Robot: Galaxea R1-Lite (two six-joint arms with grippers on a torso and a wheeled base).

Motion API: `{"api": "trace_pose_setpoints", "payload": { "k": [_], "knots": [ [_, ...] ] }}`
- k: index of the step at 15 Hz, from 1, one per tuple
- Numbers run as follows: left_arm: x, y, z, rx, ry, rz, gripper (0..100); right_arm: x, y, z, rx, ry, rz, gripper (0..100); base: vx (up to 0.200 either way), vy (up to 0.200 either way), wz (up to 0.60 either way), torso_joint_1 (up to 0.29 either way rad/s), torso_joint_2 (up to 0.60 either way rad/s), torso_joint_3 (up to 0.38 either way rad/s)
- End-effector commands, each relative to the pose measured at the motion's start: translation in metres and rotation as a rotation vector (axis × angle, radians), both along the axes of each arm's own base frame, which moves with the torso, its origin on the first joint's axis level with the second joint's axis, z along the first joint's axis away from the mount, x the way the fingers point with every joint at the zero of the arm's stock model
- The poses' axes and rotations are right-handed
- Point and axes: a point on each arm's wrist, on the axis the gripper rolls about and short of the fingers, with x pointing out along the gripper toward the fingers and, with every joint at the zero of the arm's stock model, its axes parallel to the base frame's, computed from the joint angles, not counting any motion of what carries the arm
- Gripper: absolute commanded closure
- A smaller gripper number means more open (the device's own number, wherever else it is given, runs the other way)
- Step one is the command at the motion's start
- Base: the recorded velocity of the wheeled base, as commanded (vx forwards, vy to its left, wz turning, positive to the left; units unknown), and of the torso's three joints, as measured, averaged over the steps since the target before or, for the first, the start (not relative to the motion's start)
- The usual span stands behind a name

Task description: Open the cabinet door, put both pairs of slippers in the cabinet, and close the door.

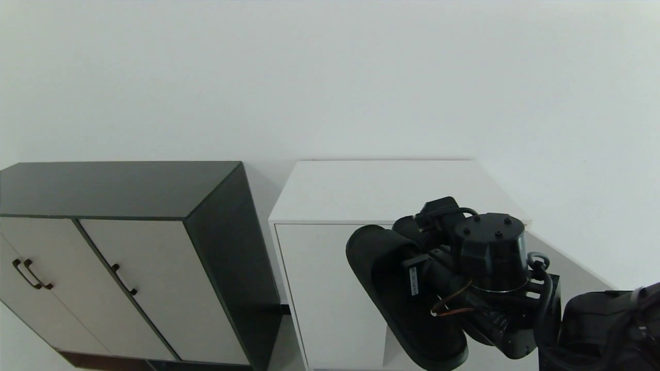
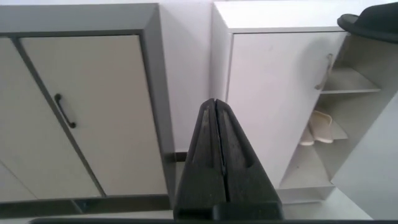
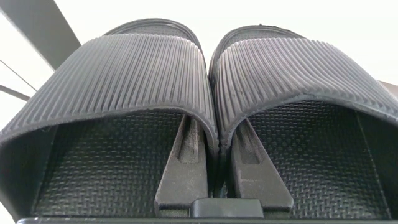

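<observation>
My right gripper (image 3: 214,158) is shut on a pair of black ribbed slippers (image 3: 205,81), one finger inside each, pinching their inner walls together. In the head view the black slippers (image 1: 407,304) hang with their foot openings toward the camera in front of the white cabinet (image 1: 330,288). The left wrist view shows the white cabinet (image 2: 273,99) with its left door closed and its right half open, showing shelves. A pale pair of slippers (image 2: 322,127) lies on a middle shelf. One black slipper's tip (image 2: 373,18) shows above the open side. My left gripper (image 2: 215,109) is shut and empty, lower down, facing the gap between the two cabinets.
A black cabinet (image 1: 227,247) with beige doors and dark handles (image 1: 124,281) stands close to the left of the white one, with a narrow gap between them. A plain white wall rises behind both. The top shelf (image 2: 348,81) is bare.
</observation>
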Motion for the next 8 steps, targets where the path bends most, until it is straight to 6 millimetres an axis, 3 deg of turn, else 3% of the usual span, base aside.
{"api": "trace_pose_setpoints", "payload": {
  "k": [1,6,8],
  "knots": [
    [0.0,0.0,0.0,-0.001,0.0,0.0,100,-0.0036,-0.0001,0.0016,0.004,-0.002,0.009,100,0.0,-0.2,0.0,0.007,0.01,0.002],
    [0.0,0.0,0.0,0.001,0.0,0.001,100,-0.0041,-0.0006,0.0014,0.003,-0.001,0.009,100,0.0,-0.2,0.0,0.002,0.0,0.002],
    [0.0,0.0,0.0,0.001,0.0,0.0,100,-0.0042,-0.0007,0.001,0.002,0.0,0.009,100,0.0,0.0,0.0,0.0,0.0,0.0]
  ]
}}
